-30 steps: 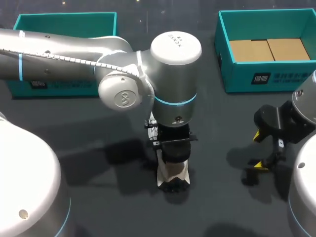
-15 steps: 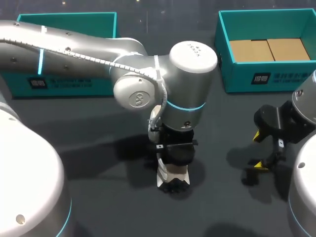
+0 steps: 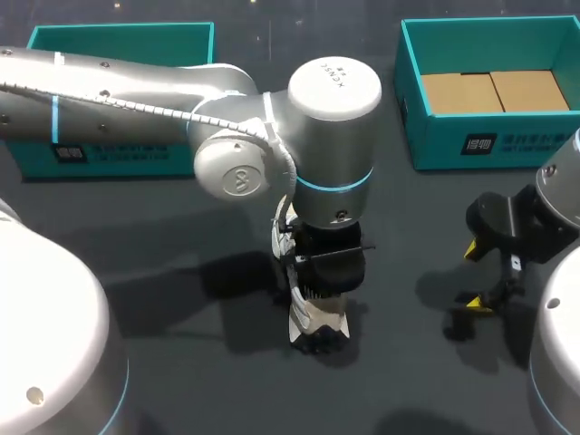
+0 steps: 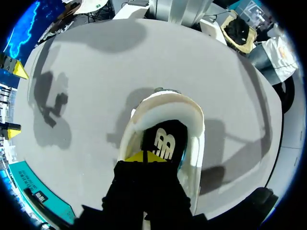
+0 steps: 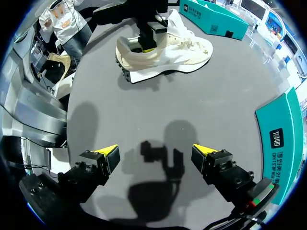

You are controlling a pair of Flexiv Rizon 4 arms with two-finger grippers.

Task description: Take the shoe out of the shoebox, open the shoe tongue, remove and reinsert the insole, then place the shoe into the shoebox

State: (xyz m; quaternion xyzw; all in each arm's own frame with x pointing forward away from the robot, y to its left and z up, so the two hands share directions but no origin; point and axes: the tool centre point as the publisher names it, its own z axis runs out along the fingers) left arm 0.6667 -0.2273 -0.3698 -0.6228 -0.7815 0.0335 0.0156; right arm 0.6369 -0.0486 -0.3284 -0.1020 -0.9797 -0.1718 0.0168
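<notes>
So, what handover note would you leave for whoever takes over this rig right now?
Left gripper: down in the opening of the cream-white sneaker, at its black insole; grip unclear.
Right gripper: open, empty, over the dark table, apart from the sneaker.
Done: sneaker out of the teal cardboard shoebox, standing on the table.
To do: insole work, stage unclear, then sneaker back into the shoebox.

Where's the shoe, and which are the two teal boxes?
white shoe (image 5: 184,50): right wrist view, on its side panel.
teal shoebox with cardboard inside (image 3: 435,136): head view, on its front wall.
other teal box (image 3: 118,41): head view, on its far inner wall.
</notes>
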